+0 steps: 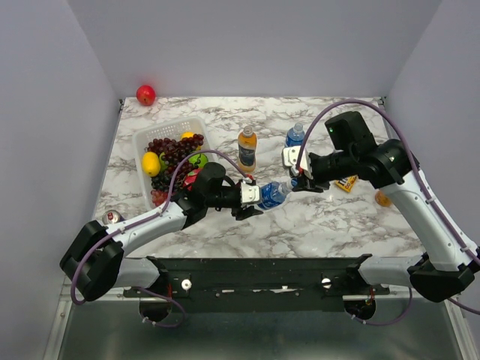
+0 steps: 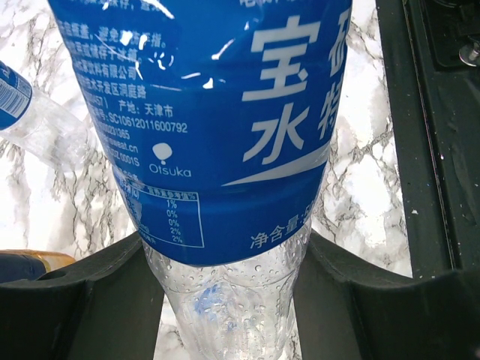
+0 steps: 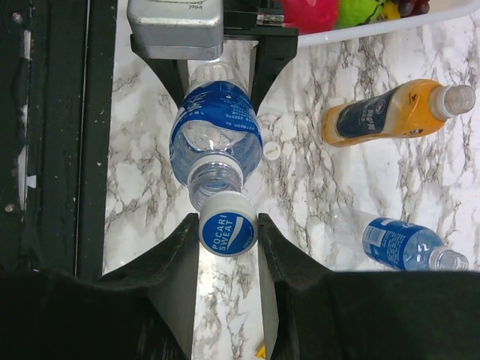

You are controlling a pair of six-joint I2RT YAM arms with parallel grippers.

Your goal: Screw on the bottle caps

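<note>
My left arm stretches low across the marble table toward the middle. The wrist is turned so that my left gripper holds the clear blue-labelled bottle tipped on its side, fingers partly closed around its lower body. My right arm bends in from the far right, elbow high. My right gripper faces the bottle's mouth, fingers pinched tight on the blue cap, which sits right at the neck. The cap covers the mouth, so I cannot tell whether its threads have caught.

In my left wrist view the label fills the upper middle and the bottle's top is cut off. A small white cap lies on the table near the held bottle. The orange drink bottle and a second clear bottle stand farther back. An orange object behind my right forearm is mostly hidden.
</note>
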